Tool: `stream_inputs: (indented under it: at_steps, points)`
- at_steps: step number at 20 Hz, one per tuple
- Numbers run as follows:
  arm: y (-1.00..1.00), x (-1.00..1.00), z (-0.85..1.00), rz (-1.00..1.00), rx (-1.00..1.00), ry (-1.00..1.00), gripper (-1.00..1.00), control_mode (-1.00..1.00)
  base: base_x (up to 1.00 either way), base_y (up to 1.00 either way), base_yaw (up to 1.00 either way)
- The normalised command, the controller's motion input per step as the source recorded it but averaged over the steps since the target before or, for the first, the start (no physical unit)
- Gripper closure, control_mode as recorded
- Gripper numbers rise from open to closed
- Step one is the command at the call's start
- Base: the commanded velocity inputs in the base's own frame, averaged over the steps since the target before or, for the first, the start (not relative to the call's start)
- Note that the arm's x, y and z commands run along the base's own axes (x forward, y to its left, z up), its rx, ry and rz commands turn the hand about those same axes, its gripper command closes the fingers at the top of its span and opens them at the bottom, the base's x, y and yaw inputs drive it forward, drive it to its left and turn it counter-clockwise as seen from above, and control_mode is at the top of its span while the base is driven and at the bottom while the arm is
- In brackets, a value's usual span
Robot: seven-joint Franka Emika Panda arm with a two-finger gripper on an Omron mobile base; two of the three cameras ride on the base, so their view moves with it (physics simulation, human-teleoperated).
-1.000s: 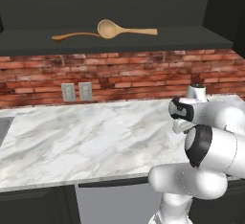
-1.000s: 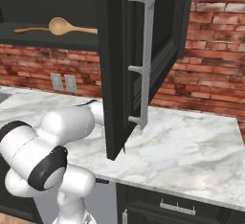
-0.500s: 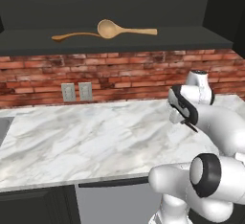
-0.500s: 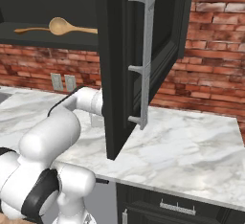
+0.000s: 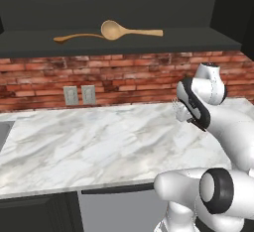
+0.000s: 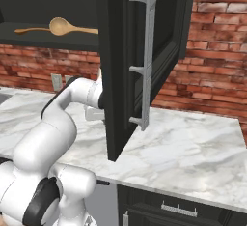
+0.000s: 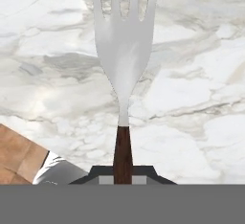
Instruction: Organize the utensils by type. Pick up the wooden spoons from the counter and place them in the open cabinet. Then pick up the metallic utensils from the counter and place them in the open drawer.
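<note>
Desk point(image 5: 89, 146): white marble under the brick wall; no utensils lie on the stretch seen from the base.
Open cabinet point(image 5: 124, 42): black, its door swung out in the right base view; both wooden spoons sit on the shelf, so that half of the job looks finished.
Large spoon point(image 5: 126, 30): light tan, round bowl, handle pointing right.
Small spoon point(image 5: 74, 37): orange-brown, just left of the large one.
Arm: has swung up and over to the right within the last second, carrying the hand above the desk.
Jaws point(image 7: 123, 177): clamped on the fork's dark handle.
Fork point(image 7: 123, 41): silver prongs pointing away from the hand, lifted clear of the marble.
Meaning: metal utensils now in hand; next stop is likely the open drawer.
</note>
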Motion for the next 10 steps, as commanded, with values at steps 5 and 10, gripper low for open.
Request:
stream_inputs:
  at_steps: [5, 10]
  points:
    - [0.0, 0.0, 0.0, 0.0, 0.0, 0.0, 1.0, -1.0, 0.0, 0.0, 0.0]
    - [0.1, -0.24, 0.0, 0.02, 0.0, -0.07, 1.0, -1.0, 0.0, 0.0, 0.0]
